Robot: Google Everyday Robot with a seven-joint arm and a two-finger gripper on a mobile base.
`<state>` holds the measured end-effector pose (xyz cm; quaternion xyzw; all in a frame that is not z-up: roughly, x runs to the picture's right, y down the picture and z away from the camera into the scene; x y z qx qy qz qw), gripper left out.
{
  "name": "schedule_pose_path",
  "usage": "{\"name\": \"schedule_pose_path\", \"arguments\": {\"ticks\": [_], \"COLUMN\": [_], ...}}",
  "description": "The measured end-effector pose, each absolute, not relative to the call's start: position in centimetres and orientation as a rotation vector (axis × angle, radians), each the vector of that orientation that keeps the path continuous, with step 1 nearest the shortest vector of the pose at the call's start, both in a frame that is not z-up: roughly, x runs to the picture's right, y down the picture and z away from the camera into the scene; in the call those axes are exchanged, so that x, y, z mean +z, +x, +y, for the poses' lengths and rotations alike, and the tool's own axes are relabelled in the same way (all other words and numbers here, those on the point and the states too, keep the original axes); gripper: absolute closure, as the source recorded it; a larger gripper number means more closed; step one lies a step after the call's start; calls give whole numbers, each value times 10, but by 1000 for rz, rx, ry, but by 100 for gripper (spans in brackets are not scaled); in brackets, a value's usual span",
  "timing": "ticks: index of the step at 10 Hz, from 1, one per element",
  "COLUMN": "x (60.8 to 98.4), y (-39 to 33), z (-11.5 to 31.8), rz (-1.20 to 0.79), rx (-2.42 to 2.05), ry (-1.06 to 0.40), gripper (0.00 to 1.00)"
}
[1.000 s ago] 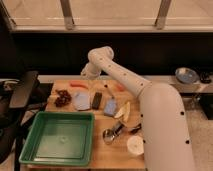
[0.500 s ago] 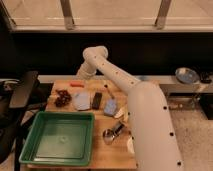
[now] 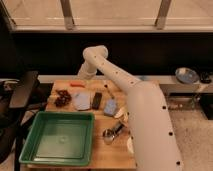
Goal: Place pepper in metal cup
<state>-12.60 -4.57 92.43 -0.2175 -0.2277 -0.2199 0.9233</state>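
Claw (image 3: 83, 76) is over the far edge of the counter (image 3: 106, 152), at the tip of the long white arm (image 3: 120, 82). Open or closed? Cannot tell (the wrist is in the way of the business end). Below it, touching or not I cannot tell, lies the pepper (image 3: 76, 84), a slim orange sliver flat on the wood and not lifted.

So the step in hand reads as the reach and grasp. Nothing shows the pick as made, and the carry has not begun.

And the target? The metal cup (image 3: 108, 134) stands well apart from the claw, toward the near side of the counter, close against the arm's bulky body, with its short handle angled that way.

There's traffic between claw and cup. A dark red berry cluster (image 3: 62, 97) sits near the claw, on the pepper's side. A pale blue-white item (image 3: 82, 100) and a dark bar (image 3: 96, 100) lie side by side. A small blue object (image 3: 110, 106) is closer to the cup. A green tray (image 3: 65, 114) lies beyond the berries from the claw, just beside the cup.

The next move, as a judgement, calls for a firm pinch across the pepper's narrow body and a clean lift off the wood. Then comes a swing back over that clutter to the cup. The mouth looks small, so the pepper likely needs to go in end-first and well centred. A nudge to the rim could tip a light cup like that.
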Motion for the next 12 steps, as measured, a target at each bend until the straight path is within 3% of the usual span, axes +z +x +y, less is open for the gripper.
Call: {"name": "schedule_pose_path", "arguments": {"ticks": [4,12], "x": [938,969], "y": [-128,-136], "z": [-54,-51], "rz": [-411,-502], "rx": [-466,-379], "ry": [-439,-429], "gripper": [34,34]}}
